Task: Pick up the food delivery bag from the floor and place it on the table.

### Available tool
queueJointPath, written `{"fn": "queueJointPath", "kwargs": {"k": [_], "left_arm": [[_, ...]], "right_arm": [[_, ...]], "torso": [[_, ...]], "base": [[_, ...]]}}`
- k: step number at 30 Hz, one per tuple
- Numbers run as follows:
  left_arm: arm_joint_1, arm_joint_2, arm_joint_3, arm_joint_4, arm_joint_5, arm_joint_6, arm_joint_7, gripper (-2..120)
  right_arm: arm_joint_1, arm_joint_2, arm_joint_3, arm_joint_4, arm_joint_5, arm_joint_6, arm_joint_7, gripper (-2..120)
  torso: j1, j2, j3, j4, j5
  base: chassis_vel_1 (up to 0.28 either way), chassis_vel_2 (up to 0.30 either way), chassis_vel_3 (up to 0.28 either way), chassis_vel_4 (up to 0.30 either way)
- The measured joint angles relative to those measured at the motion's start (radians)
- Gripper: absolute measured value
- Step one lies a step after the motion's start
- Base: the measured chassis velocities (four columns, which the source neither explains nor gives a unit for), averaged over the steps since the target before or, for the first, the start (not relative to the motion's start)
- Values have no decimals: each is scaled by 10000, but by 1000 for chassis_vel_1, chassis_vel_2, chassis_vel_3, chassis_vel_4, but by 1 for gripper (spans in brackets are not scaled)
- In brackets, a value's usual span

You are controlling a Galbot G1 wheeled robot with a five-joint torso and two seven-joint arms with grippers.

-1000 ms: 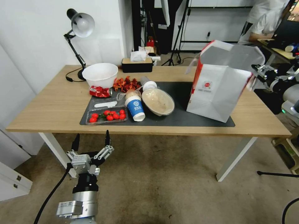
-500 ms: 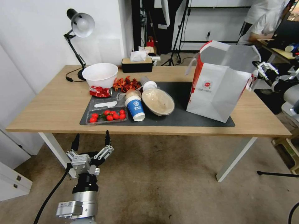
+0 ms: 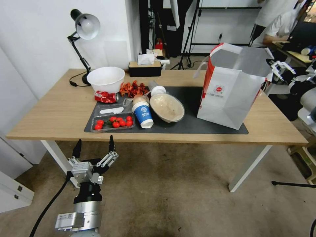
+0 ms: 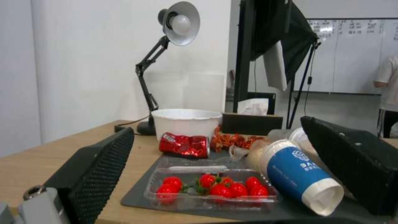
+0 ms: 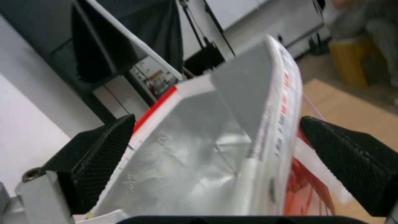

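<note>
Bag position: the food delivery bag [image 3: 230, 89] stands upright on the table [image 3: 56, 112], its base on the right end of the dark grey mat [image 3: 192, 98]. No part of it touches the floor [image 3: 171, 191].

Bag orientation: mouth open and facing up, silver foil lining [image 5: 182, 168] exposed; the round red logo [image 3: 218, 89] faces the robot.

Handling, weight: judged light. Thin paper walls, and nothing is visible inside.

Handling, stiffness: judged semi-rigid. The creased panels hold their shape, but the rim and walls should buckle under a hard pinch or a sideways push.

Handling, surface: paper outside, smooth foil inside; the foil side may slip against a finger pad.

Hold points: the flat white handles [image 3: 198, 70] or the folded top rim. The red side panel [image 3: 208, 75] is less suitable, since it folds inward.

Right gripper: the right gripper [image 3: 279, 67] hangs just beside the bag's upper right rim, fingers spread apart. In the right wrist view the rim lies between the two pads [image 5: 104, 149], with no contact visible.

Left gripper: the left gripper [image 3: 93, 148] is parked low in front of the table's near edge, well apart from the bag, fingers spread and nothing held.

Tipping risk: judged moderate. A tall, light bag could topple if the rim is nudged.
</note>
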Motion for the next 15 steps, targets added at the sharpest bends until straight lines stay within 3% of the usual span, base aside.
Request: {"fn": "queueJointPath", "kwargs": {"k": [12, 15], "left_arm": [[94, -101, -42, -279, 28, -255, -96, 100], [90, -184, -91, -369, 138, -311, -98, 100]], "right_arm": [[-1097, -147, 335, 1369, -3266, 926, -859, 100], [-1776, 176, 377, 2292, -5515, 1220, -1230, 100]], "torso": [[0, 0, 0, 0, 0], [-1, 1, -1, 2, -1]], "base": [[0, 0, 0, 0], [0, 0, 0, 0]]}}
